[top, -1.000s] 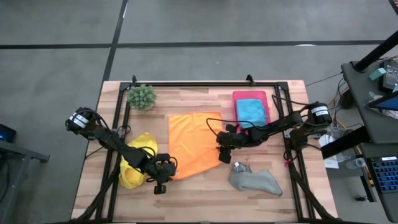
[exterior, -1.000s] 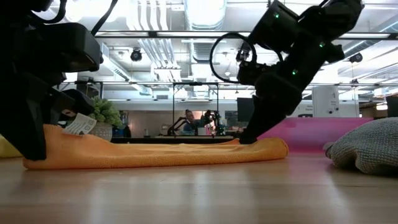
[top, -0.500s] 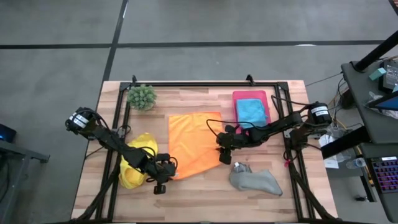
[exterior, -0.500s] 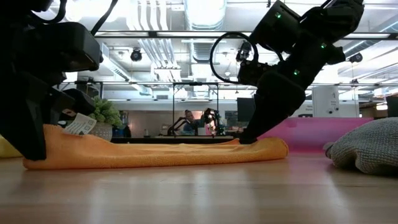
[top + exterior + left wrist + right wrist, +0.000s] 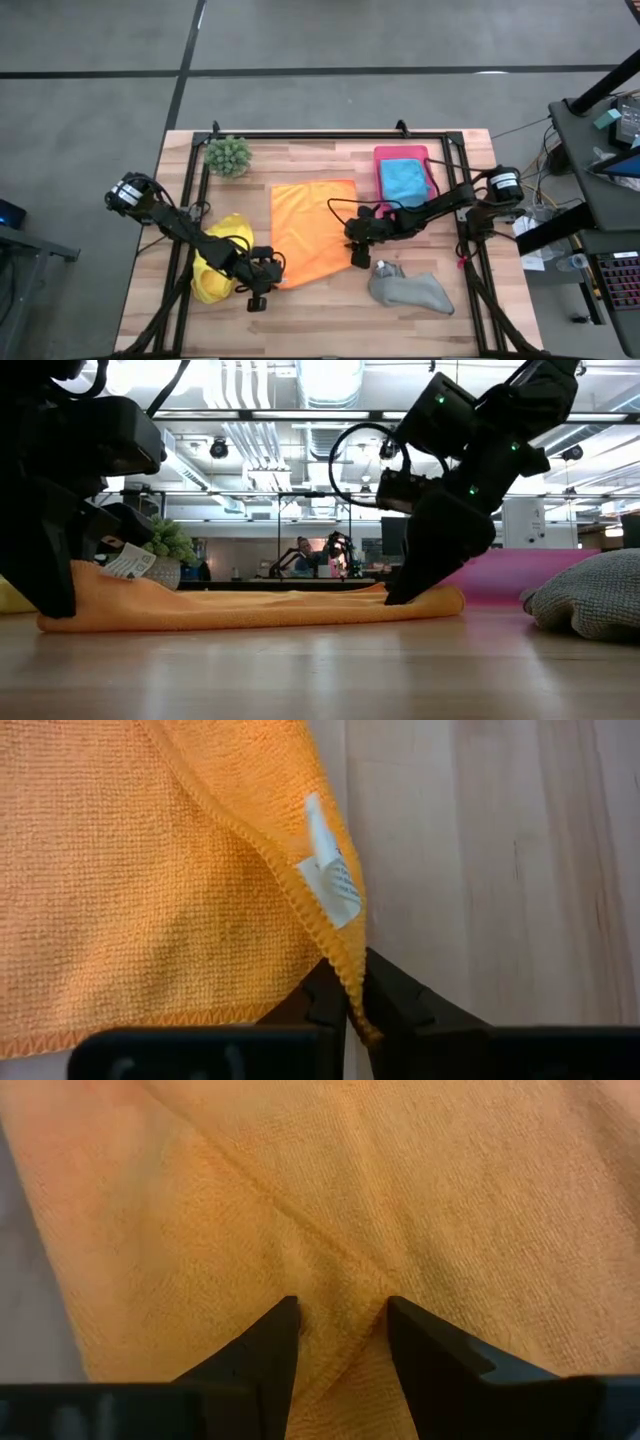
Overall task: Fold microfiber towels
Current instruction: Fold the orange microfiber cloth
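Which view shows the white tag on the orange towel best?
The left wrist view: the tag shows clearly at the orange towel corner, just above the left gripper, shut on the hem. The low view shows it small; the high and right wrist views don't show it.

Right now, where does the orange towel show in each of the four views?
High view: orange towel at table centre.
Low view: a flat band across the middle, both grippers on its ends.
Left wrist view: fills the left part of the picture; left gripper shut on its corner.
Right wrist view: fills the picture.
Shared landmark: white tag, also low view.
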